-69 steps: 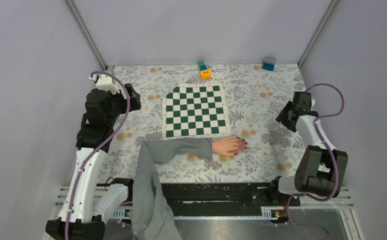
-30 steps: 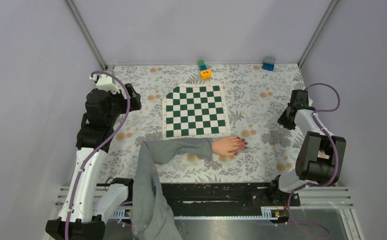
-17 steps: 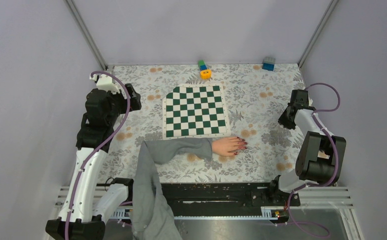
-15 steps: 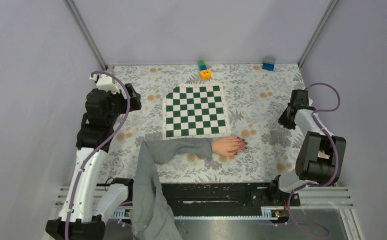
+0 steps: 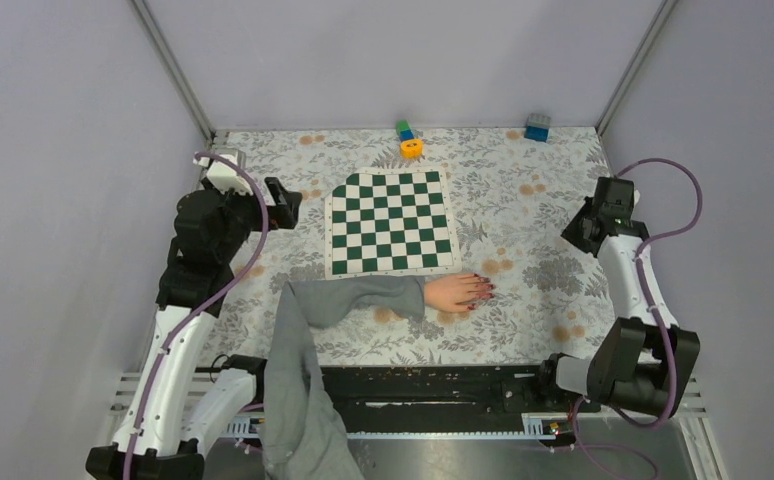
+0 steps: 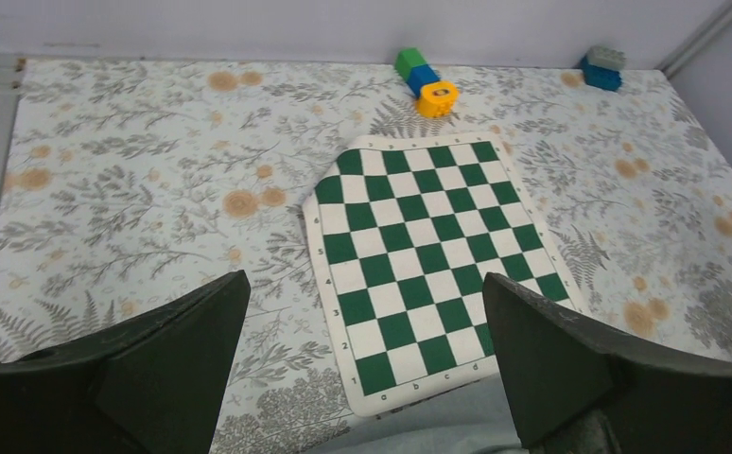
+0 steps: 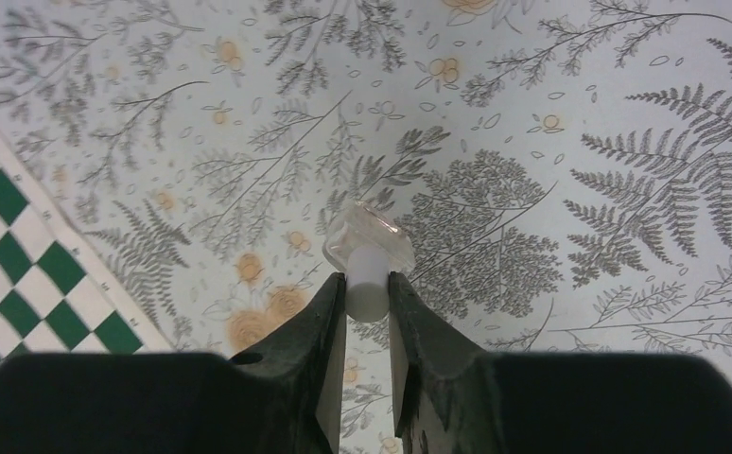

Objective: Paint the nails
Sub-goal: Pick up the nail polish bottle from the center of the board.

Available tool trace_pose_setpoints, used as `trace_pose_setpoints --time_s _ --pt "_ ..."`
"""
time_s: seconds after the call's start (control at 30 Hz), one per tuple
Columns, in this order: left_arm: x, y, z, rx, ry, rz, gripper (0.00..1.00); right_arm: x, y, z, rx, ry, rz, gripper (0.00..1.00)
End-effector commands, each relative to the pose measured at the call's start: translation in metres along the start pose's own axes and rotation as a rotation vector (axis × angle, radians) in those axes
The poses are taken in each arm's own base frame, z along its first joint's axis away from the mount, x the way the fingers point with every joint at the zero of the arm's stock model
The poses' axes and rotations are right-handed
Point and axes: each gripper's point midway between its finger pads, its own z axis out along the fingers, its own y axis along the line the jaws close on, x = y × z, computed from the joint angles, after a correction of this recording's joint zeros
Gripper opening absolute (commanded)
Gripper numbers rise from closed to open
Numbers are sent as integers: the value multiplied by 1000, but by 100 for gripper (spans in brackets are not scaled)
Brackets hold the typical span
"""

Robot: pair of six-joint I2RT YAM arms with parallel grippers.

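Note:
A pale hand (image 5: 455,292) with a grey sleeve (image 5: 358,298) lies flat on the flowered table, fingers pointing right. Its nails (image 5: 487,289) are dark red and glossy. My right gripper (image 5: 575,233) hangs to the right of the hand, apart from it. In the right wrist view the right gripper (image 7: 367,280) is shut on the white cap (image 7: 367,288) of a small clear bottle (image 7: 370,236). My left gripper (image 5: 291,204) is open and empty, left of the chessboard. In the left wrist view the left gripper (image 6: 367,284) looks over the board and a strip of sleeve (image 6: 438,430).
A green and white chessboard (image 5: 391,221) lies behind the hand and shows in the left wrist view (image 6: 428,255). An orange ring (image 5: 411,148) and green and blue blocks (image 5: 403,129) sit at the back edge. A blue block (image 5: 536,127) sits at the back right.
My right arm has raised its wrist a little, its elbow dropping towards the near edge. My left gripper has shifted right towards the chessboard. The hand has not moved.

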Motion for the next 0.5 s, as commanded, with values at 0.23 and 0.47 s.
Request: trace_pose_setpoints --time_s 0.23,0.47 --pt "12 -102 -21 485 -25 229 99 41 62 -59 -275 109 -107 0" --pt "42 -151 -45 716 -6 352 99 73 121 -115 -509 194 -255 0"
